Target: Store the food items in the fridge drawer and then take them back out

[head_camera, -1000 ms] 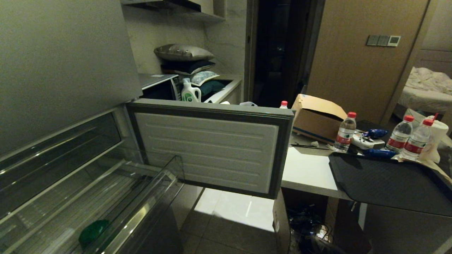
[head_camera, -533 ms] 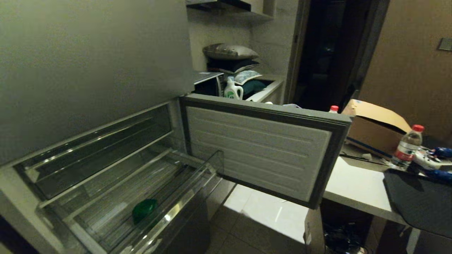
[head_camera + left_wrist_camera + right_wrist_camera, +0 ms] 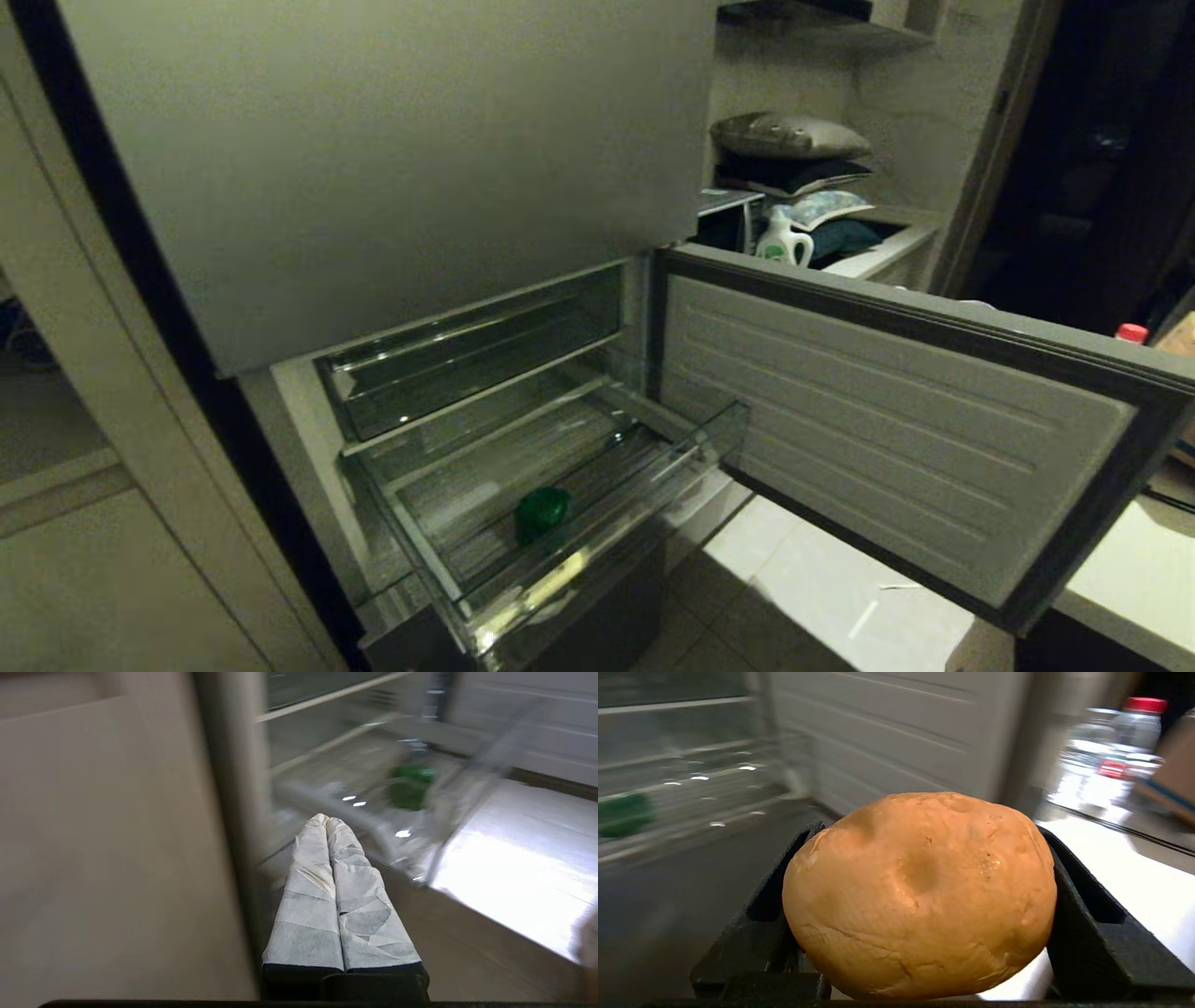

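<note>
Between the earlier head views and now, the whole scene has been shifted to the right of the frame. This is read as a turn of the camera towards the fridge, not as a move of the things.

At left of the head view, a cabinet front [image 3: 140,569] is now shown. At lower centre, the drawer [image 3: 597,541] stands pulled out, with a green item [image 3: 541,511] lying on its ribbed floor. To the right, the open fridge door [image 3: 896,439] fills the frame, and only a corner of the worktop [image 3: 1139,569] is left at the lower right.

No arm is seen in the head view. In the left wrist view, the left gripper [image 3: 327,821] is seen with jaws pressed together and nothing between them. In the right wrist view, the right gripper [image 3: 920,905] is seen with jaws spread wide and clamped on a potato [image 3: 920,891].

The storing step is judged to be part done: one item is in the drawer, and the potato is yet to be placed.
</note>
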You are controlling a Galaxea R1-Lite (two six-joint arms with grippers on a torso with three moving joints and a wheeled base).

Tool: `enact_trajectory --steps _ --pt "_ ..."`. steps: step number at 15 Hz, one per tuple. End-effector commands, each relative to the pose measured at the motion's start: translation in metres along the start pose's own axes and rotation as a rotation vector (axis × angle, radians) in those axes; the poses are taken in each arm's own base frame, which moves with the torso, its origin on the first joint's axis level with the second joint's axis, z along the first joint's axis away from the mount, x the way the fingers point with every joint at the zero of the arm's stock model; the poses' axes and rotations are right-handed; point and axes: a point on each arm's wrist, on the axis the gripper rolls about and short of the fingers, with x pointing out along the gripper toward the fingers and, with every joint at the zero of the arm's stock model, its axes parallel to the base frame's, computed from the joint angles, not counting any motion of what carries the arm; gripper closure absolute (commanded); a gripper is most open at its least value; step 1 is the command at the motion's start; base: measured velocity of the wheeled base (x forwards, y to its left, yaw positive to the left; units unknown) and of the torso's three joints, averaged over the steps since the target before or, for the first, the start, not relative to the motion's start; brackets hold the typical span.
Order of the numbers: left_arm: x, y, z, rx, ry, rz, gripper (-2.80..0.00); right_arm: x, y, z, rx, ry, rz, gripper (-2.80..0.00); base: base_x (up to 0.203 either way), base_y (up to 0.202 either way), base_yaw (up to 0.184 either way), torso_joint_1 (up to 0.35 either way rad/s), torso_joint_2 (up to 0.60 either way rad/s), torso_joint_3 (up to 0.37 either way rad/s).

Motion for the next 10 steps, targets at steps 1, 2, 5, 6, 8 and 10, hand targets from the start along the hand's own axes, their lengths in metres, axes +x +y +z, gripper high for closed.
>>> enact_trajectory --steps 1,2,5,6,8,10 --pt "0.0001 0.0000 0.0000 0.000 0.002 0.000 0.00 0.0019 0.0002 -0.0086 0.000 0.031 0.000 0.00 0.002 -0.010 0.179 0.002 0.00 0.002" --pt "0.0001 0.0000 0.0000 0.000 0.002 0.000 0.00 0.0019 0.0002 -0.0086 0.002 0.031 0.001 0.00 0.001 -0.007 0.177 0.002 0.00 -0.002" --pt "0.0001 0.0000 0.0000 0.000 0.002 0.000 0.00 0.0019 0.0002 -0.0086 0.006 0.031 0.001 0.00 0.002 -0.009 0.176 0.001 0.00 0.001" --pt "0.0001 0.0000 0.0000 0.000 0.002 0.000 0.00 0.0019 0.0002 -0.0086 0.006 0.031 0.001 0.00 -0.001 -0.010 0.177 0.005 0.00 0.007" --pt "0.0001 0.0000 0.0000 0.000 0.002 0.000 0.00 0.0019 0.0002 -0.0086 0.006 0.031 0.000 0.00 0.004 -0.010 0.179 0.002 0.00 0.002" --pt "0.0001 0.0000 0.0000 0.000 0.002 0.000 0.00 0.0019 0.0002 -0.0086 0.006 0.032 0.001 0.00 0.001 -0.007 0.174 0.005 0.00 0.002"
